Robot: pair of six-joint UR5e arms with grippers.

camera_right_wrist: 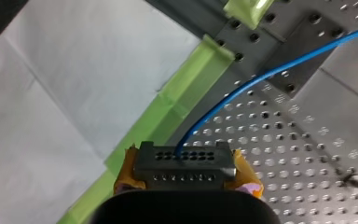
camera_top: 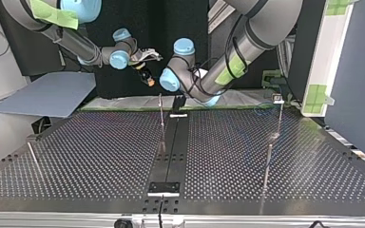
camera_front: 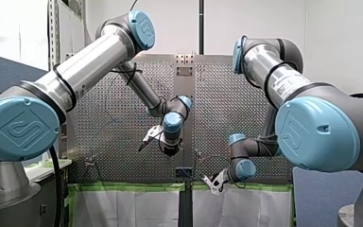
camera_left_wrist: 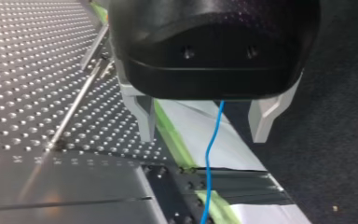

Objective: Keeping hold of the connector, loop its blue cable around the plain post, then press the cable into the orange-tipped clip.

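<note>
My right hand (camera_right_wrist: 186,179) is clamped on the dark connector (camera_right_wrist: 184,158), with its yellow-orange pads (camera_right_wrist: 126,172) pressed against the connector's two short ends. The connector sits at the table (camera_top: 100,156) edge, over the green tape (camera_right_wrist: 168,112) that borders it. The blue cable (camera_right_wrist: 242,88) leaves the connector's face ahead of the hand. It runs in a shallow arc over the perforated surface toward the dark middle strip (camera_top: 170,152). So the cable's long axis leads away from my right hand and toward my left.

My left hand (camera_left_wrist: 204,138) is spread wide and holds nothing. Its pale fingers (camera_left_wrist: 144,119) are well apart, and the cable hangs between them, apparently touching neither.

In the top view my left hand sits at upper centre, just beside a thin upright post (camera_top: 161,116). My right hand is up and to the left of it, further from that post. More thin posts stand toward the frame's left and right. I cannot tell which one is plain, and I cannot make out an orange-tipped clip.

The loop looks not yet begun. I judge that the right hand must carry the connector round a post while the cable trails through the left hand's gap.
</note>
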